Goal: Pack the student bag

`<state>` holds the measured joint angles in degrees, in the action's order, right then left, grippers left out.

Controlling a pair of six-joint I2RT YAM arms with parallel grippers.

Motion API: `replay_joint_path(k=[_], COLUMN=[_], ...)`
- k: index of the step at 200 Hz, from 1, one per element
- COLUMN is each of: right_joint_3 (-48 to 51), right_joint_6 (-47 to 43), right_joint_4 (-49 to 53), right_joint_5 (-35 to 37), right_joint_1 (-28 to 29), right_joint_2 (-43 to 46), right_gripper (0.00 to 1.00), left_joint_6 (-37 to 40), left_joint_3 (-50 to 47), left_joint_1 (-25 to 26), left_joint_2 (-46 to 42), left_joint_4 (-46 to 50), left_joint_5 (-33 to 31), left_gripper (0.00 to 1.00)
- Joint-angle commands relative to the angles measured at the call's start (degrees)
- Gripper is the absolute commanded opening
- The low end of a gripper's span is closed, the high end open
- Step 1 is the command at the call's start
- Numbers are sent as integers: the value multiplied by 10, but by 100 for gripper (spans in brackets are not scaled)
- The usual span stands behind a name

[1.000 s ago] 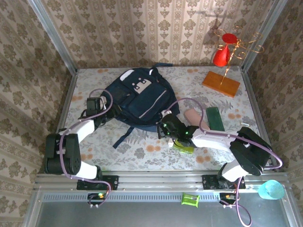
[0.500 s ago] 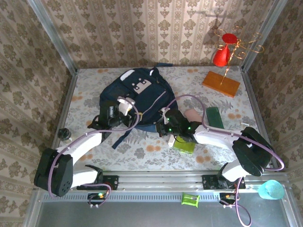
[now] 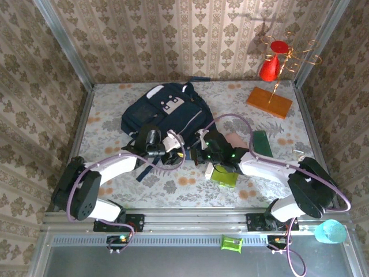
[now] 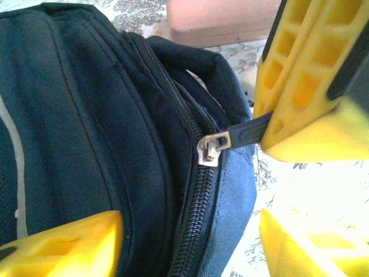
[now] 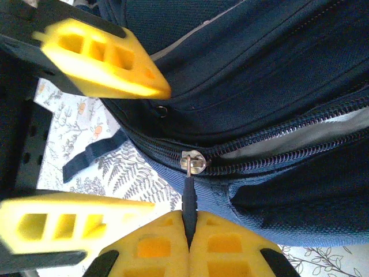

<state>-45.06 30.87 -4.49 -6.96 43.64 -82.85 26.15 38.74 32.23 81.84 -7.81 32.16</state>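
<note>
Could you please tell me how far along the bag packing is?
Done: the bag has its zipper partly open, lining showing. In hand: the right gripper is shut on the pull; the left gripper stands open over the bag's edge. Left: the pink case and green book lie on the table, unpacked.

Both arms have white shells and big black round joints. The left arm (image 3: 109,168) and the right arm (image 3: 266,168) each carry a thin purple cable (image 3: 230,116) that loops along them. Small green lights (image 3: 233,153) glow on the right one. The jaws are bright yellow, with square holes.
</note>
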Motion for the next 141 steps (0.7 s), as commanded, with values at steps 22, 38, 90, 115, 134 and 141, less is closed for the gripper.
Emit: replay_joint_path(k=[22,38,90,115,134,141], right_joint_3=[-4,-7,-30,-43,-47,-48], right_joint_6=[14,14,7,8,10,8], right_joint_4=[-20,-16,100,167,195,200], right_joint_5=[-15,-7,85,140,156,164], right_joint_1=[-1,-1,-13,-33,-57,-62], right_joint_2=[48,49,53,55,50,48], right_gripper=[0,0,0,0,0,0], left_joint_6=[24,23,-30,-57,-70,-71], left_joint_3=[59,63,40,32,28,27], left_joint_1=[3,2,-52,-90,-105,-108], left_joint_2=[39,43,-5,-16,-18,-20], left_joint_4=[59,57,2,-12,-20,-20], left_joint_5=[12,5,34,78,97,101], left_gripper=[44,29,5,4,4,4])
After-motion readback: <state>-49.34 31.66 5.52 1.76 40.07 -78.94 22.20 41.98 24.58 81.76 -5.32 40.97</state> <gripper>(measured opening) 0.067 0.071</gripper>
